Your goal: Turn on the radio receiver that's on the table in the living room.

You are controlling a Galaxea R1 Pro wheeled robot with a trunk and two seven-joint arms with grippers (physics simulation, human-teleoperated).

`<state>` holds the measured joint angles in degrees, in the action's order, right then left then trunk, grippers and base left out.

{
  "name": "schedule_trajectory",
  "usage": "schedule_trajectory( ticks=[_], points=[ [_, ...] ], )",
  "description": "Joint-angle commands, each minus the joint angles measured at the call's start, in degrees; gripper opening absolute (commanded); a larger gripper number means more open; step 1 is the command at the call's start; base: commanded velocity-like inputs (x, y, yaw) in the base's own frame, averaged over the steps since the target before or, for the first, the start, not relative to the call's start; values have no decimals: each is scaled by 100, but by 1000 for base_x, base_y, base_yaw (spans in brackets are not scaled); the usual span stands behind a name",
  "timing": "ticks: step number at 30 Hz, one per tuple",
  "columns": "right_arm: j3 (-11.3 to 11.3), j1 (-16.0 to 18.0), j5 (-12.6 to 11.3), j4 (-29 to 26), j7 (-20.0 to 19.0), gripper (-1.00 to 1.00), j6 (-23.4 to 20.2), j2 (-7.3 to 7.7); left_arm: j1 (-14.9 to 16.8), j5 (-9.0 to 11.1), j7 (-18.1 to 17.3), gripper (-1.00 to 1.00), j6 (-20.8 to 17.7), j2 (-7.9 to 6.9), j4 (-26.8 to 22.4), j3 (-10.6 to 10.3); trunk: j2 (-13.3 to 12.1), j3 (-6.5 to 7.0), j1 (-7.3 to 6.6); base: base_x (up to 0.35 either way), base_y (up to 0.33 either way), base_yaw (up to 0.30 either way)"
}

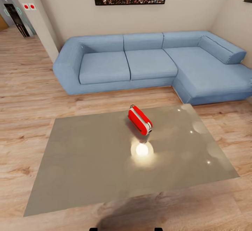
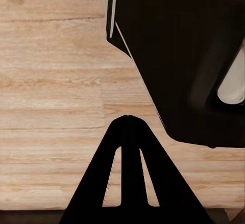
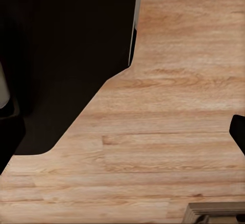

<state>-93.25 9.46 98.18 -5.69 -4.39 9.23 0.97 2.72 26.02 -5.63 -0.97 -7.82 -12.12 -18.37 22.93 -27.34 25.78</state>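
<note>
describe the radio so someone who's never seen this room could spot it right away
In front of the light-blue L-shaped sofa stands a low table with a glossy grey top. The radio receiver lies on the table's sofa side, just beyond a bright lamp reflection. It is a small bright red box with a white band.

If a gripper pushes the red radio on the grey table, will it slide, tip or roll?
The radio receiver looks like a rigid box, so rolling seems unlikely. It appears to stand on a narrow side, so a high push may tip it. The table top is glossy and reflective, so it would probably slide easily.
</note>
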Motion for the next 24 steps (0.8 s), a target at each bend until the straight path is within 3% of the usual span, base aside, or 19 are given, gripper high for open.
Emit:
schedule_trajectory(
  ticks=[1, 11, 24],
  points=[
    [-4, 0, 0, -1, 0, 100, 0, 0, 0, 0, 0, -100, 0, 0, 0, 0, 0, 8, 0, 0, 0, -188],
    [-26, 2, -3, 2, 0, 100, -3, 0, 0, 0, 0, -100, 0, 0, -1, 0, 0, 80, 0, 0, 0, -159],
    [-42, 1, -9, 0, 0, 100, 8, 0, 0, 2, 0, -100, 0, 0, -1, 0, 0, 146, 0, 0, 0, -8]
  ],
)
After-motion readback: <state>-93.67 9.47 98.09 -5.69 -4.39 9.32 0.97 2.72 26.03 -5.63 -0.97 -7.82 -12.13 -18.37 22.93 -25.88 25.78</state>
